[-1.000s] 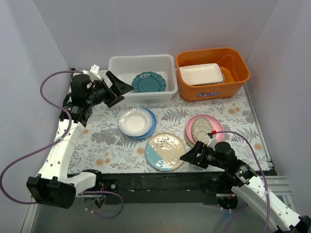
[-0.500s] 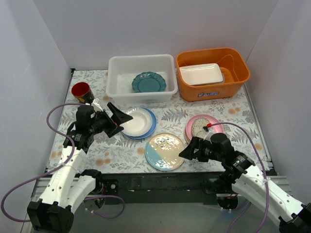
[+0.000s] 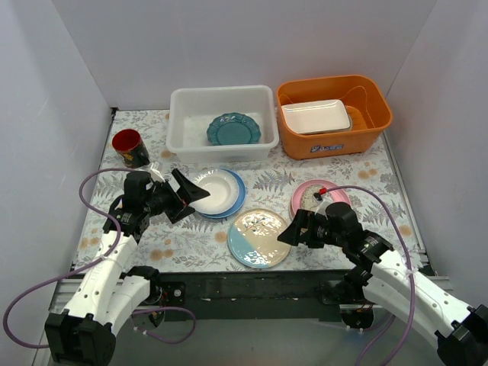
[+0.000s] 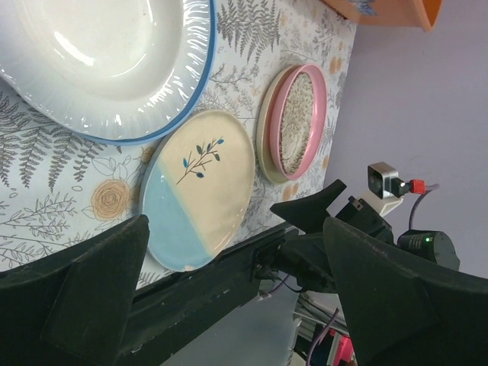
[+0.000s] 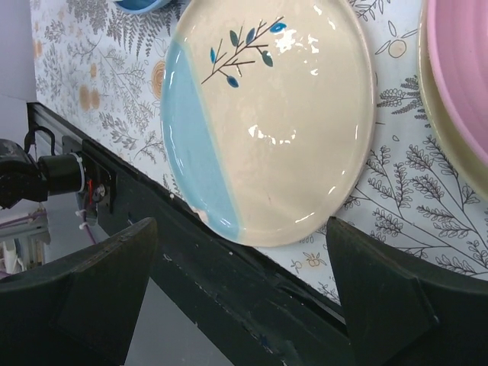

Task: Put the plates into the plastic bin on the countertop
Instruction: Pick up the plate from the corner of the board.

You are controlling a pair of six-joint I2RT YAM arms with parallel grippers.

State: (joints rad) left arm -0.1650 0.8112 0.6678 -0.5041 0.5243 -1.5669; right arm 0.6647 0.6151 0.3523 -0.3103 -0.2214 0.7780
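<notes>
You have the plastic bin at the back of the countertop, the tub just right of it and the cup to its left. A scalloped plate lies in the bin, and a tray in the tub. Before the bin sits a two-plate stack, with a second stack to its right. The sprig plate lies between them, nearer you.

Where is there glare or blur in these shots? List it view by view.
Top view: even, soft light, everything sharp, no strong glare. Left wrist view: bright streaks of glare on the white plate; the open left pincer shows as dark, soft-edged shapes. Right wrist view: glare spots on the cream and blue plate; the open right pincer is equally dark and featureless.
</notes>
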